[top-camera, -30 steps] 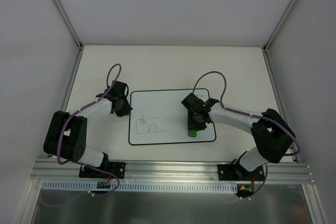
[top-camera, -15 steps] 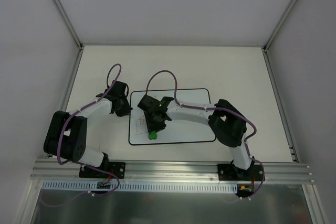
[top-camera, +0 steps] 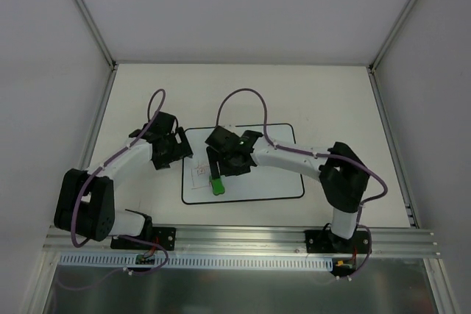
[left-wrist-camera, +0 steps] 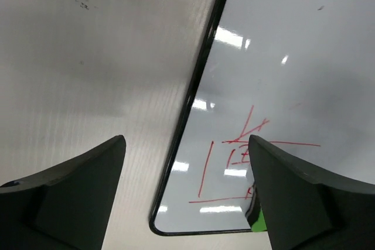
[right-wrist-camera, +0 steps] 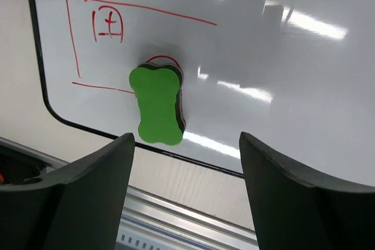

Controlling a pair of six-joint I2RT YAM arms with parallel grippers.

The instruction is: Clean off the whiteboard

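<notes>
The whiteboard (top-camera: 268, 170) lies flat in the middle of the surface (top-camera: 147, 93), just ahead of the two arm bases, with its long side running left to right. Most of it is bare white. A thin red drawing (right-wrist-camera: 111, 24) of boxy lines sits near its left near corner, and we read the right part of its lower line as wiped away. The green eraser (right-wrist-camera: 155, 106) rests on the board at the near edge of that drawing and covers part of a small red arch.

The right hand (right-wrist-camera: 184, 139) hangs directly over the eraser with its fingers apart. The block lies free between and beyond them, and neither finger touches it. The left hand (top-camera: 175, 148) hovers at the board's left border, its fingers also spread and holding nothing. Its wrist view looks down on the black edge (left-wrist-camera: 199, 86) and the red lines beside it.

We judge the task begun, since part of the drawing is gone and wiping the rest away is what remains. We cannot tell whether the rest of the blank area has been wiped. The eraser must be gripped before any further stroke.
</notes>
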